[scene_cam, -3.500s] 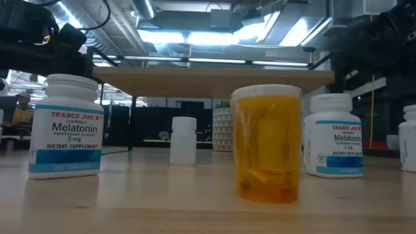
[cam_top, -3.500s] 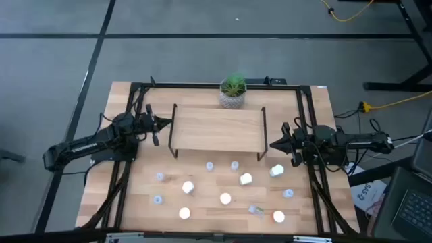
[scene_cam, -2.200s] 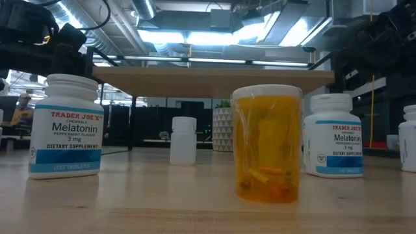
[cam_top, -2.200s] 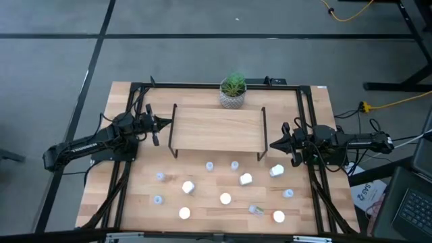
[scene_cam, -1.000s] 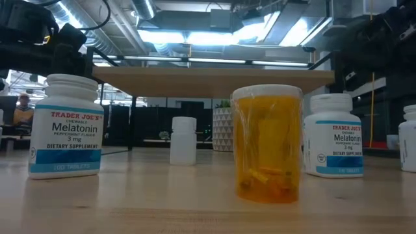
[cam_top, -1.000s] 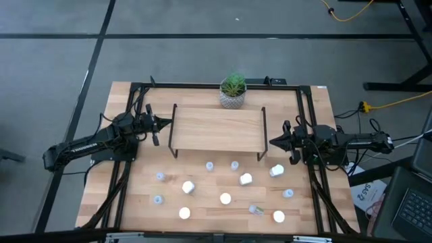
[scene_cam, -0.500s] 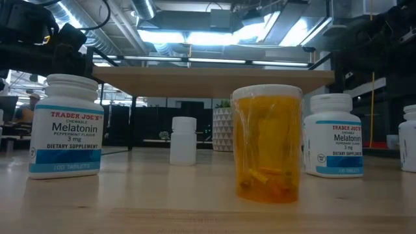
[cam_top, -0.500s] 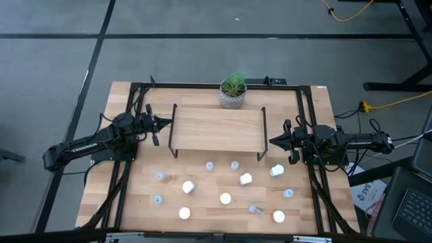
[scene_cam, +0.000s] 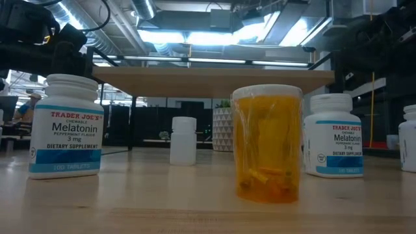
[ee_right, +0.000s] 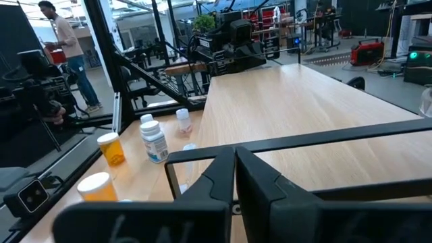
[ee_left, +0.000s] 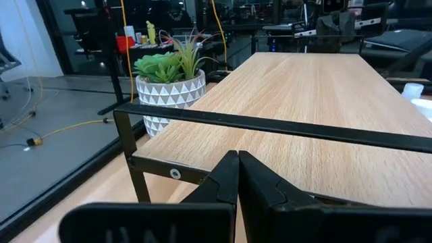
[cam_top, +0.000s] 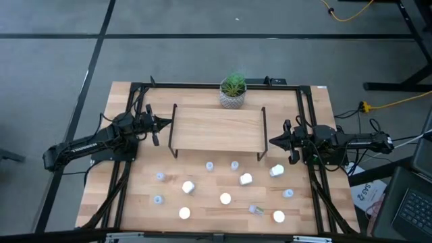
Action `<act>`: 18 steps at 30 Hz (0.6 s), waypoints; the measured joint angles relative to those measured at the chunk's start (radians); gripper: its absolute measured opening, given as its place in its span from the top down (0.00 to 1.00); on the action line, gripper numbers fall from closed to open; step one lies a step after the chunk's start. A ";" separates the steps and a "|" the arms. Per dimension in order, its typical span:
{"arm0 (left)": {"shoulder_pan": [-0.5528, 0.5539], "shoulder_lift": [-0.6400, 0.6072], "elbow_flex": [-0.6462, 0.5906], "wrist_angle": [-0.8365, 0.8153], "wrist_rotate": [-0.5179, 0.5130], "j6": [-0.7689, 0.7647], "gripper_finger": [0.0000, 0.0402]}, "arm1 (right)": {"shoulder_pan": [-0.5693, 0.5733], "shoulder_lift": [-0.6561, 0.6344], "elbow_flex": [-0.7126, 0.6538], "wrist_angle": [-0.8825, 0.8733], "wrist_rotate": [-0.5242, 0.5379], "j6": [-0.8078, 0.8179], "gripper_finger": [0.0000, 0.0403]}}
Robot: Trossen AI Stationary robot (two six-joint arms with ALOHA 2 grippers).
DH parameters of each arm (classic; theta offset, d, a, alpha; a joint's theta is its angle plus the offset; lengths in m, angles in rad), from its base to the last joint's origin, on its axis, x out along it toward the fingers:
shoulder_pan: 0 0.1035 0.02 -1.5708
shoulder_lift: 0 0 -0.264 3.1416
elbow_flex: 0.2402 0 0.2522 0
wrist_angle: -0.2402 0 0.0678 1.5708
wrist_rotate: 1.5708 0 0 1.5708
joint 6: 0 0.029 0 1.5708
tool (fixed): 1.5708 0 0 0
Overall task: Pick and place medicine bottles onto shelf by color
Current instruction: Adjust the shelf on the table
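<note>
Since the earlier frames I register almost no change: the right arm's hand has edged slightly toward the shelf end, and every bottle lies where it lay.

1. Left arm. My left hand sits at the left end of the low light-wood shelf on thin black metal side frames. In the left wrist view its two dark fingers are pressed together and hold nothing.

2. Right arm. At the shelf's right end, the right hand points at the black frame. In the right wrist view the fingers are closed, or very nearly so, on nothing.

3. Task items. The shelf board carries no bottles. The small medicine bottles are scattered on the light wooden bench in front of the shelf, between the two arms. From above they read only as pale or white dots; I cannot tell their colours there.

4. Low view. I can make out an orange-tinted translucent bottle, a white labelled bottle to its left, another to its right, and a small plain white bottle farther back. One more bottle is cut off at the right edge.

5. Other items. A green plant in a white patterned pot stands behind the shelf. A person shows in the room beyond, in the right wrist view.
</note>
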 joint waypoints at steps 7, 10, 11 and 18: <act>0.000 0.000 0.000 0.015 -0.029 0.053 1.00 | 0.000 0.000 0.000 -0.011 0.003 -0.033 0.96; 0.000 0.000 0.000 0.015 -0.082 0.144 1.00 | 0.000 0.001 0.000 -0.058 -0.003 -0.018 0.96; 0.000 0.000 0.000 0.015 -0.096 0.168 1.00 | 0.000 0.005 0.000 -0.057 -0.020 -0.007 0.96; 0.000 0.000 0.000 0.034 -0.128 0.133 1.00 | 0.000 0.011 0.000 -0.053 -0.035 -0.005 0.96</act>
